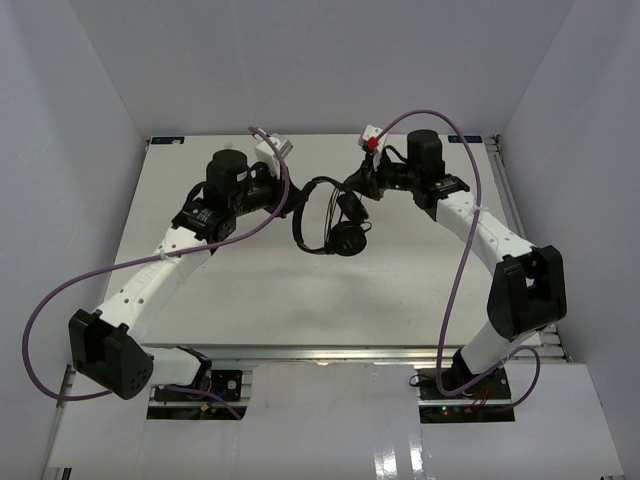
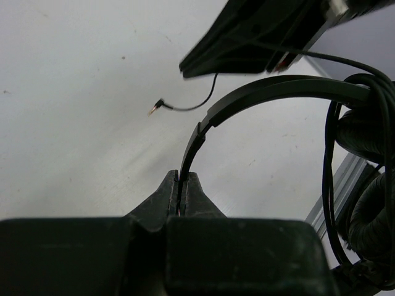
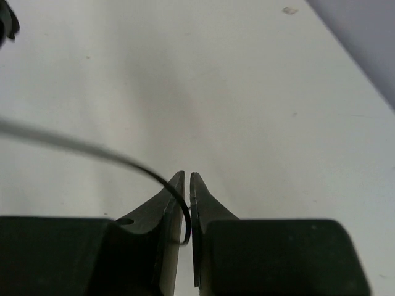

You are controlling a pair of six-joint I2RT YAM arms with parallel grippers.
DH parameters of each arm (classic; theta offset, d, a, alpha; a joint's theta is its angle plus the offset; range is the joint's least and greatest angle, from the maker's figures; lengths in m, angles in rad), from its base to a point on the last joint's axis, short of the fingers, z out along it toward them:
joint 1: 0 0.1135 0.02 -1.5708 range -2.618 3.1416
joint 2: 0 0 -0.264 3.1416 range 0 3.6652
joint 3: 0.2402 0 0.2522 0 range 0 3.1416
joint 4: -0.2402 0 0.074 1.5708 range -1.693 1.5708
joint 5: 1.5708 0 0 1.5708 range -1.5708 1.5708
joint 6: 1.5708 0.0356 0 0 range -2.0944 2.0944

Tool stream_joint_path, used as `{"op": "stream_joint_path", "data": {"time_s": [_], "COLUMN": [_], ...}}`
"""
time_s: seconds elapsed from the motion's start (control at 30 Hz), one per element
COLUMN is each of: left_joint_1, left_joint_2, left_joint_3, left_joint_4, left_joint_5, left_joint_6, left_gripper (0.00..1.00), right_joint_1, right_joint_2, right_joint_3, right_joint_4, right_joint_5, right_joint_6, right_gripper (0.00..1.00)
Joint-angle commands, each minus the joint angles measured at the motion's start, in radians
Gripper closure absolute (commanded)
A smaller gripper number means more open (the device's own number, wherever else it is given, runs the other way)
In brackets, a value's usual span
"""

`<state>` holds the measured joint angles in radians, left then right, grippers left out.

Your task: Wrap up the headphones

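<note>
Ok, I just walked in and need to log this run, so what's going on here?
Two robot arms are wrapping black headphones over the table. The left end effector is shut on the thin headband, holding them up. The right end effector has its jaws a slit apart, with the thin cable running through the gap. Loops of cable hang beside the earcups.

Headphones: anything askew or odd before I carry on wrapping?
No damage visible. The headphones hang tilted, pinched only by the thin headband in the left jaws. The cable lies loose between the right jaws, which stand a crack apart, and its plug end trails free, unwrapped.
</note>
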<state>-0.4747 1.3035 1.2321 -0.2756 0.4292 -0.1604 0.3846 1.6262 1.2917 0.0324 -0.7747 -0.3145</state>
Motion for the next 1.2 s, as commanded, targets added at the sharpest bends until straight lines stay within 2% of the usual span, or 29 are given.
{"op": "stream_joint_path", "data": {"time_s": [0.0, 0.07, 0.23, 0.4, 0.47, 0.57, 0.63, 0.67, 0.7, 0.8, 0.87, 0.9, 0.93, 1.0, 1.07, 1.17], "left_joint_1": [-0.008, -0.008, -0.008, -0.007, -0.006, 0.004, 0.013, 0.024, 0.036, 0.05, 0.051, 0.051, 0.051, 0.051, 0.051, 0.05], "left_joint_2": [-0.05, -0.022, 0.029, 0.056, 0.066, 0.079, 0.083, 0.091, 0.098, 0.15, 0.174, 0.204, 0.207, 0.254, 0.304, 0.368], "left_joint_3": [0.091, 0.106, 0.137, 0.161, 0.167, 0.171, 0.166, 0.162, 0.161, 0.177, 0.191, 0.197, 0.202, 0.228, 0.249, 0.291], "left_joint_4": [0.171, 0.2, 0.262, 0.264, 0.253, 0.215, 0.196, 0.186, 0.176, 0.14, 0.116, 0.104, 0.096, 0.057, 0.006, -0.069], "left_joint_5": [-0.005, -0.025, -0.125, -0.264, -0.318, -0.426, -0.501, -0.529, -0.545, -0.581, -0.593, -0.61, -0.616, -0.619, -0.617, -0.59], "left_joint_6": [-0.151, -0.205, -0.267, -0.274, -0.278, -0.3, -0.319, -0.323, -0.333, -0.327, -0.311, -0.293, -0.291, -0.253, -0.21, -0.15], "left_gripper": [1.0, 1.0, 1.0, 1.0, 1.0, 1.0, 1.0, 1.0, 1.0, 1.0, 1.0, 1.0, 1.0, 1.0, 1.0, 1.0], "right_joint_1": [0.0, 0.0, 0.002, 0.002, 0.002, 0.005, 0.02, 0.031, 0.049, 0.107, 0.136, 0.178, 0.201, 0.267, 0.338, 0.417], "right_joint_2": [0.018, 0.025, 0.022, -0.035, -0.066, -0.137, -0.194, -0.213, -0.233, -0.255, -0.255, -0.251, -0.243, -0.21, -0.195, -0.177], "right_joint_3": [-0.13, -0.174, -0.261, -0.337, -0.36, -0.365, -0.339, -0.319, -0.277, -0.188, -0.141, -0.105, -0.078, 0.001, 0.034, 0.042], "right_joint_4": [0.392, 0.604, 0.962, 1.011, 0.999, 0.848, 0.635, 0.453, 0.349, 0.062, -0.037, -0.166, -0.227, -0.33, -0.414, -0.443], "right_joint_5": [-0.296, -0.342, -0.369, -0.338, -0.319, -0.268, -0.203, -0.143, -0.106, 0.054, 0.13, 0.236, 0.293, 0.459, 0.657, 0.9], "right_joint_6": [0.452, 0.639, 0.943, 0.978, 0.959, 0.82, 0.623, 0.536, 0.409, 0.161, 0.073, -0.043, -0.055, -0.201, -0.335, -0.48], "right_gripper": [0.83, 0.83, 0.83, 0.84, 0.9, 0.92, 0.92, 0.92, 0.92, 0.92, 0.92, 0.92, 0.92, 0.92, 0.92, 0.92]}}
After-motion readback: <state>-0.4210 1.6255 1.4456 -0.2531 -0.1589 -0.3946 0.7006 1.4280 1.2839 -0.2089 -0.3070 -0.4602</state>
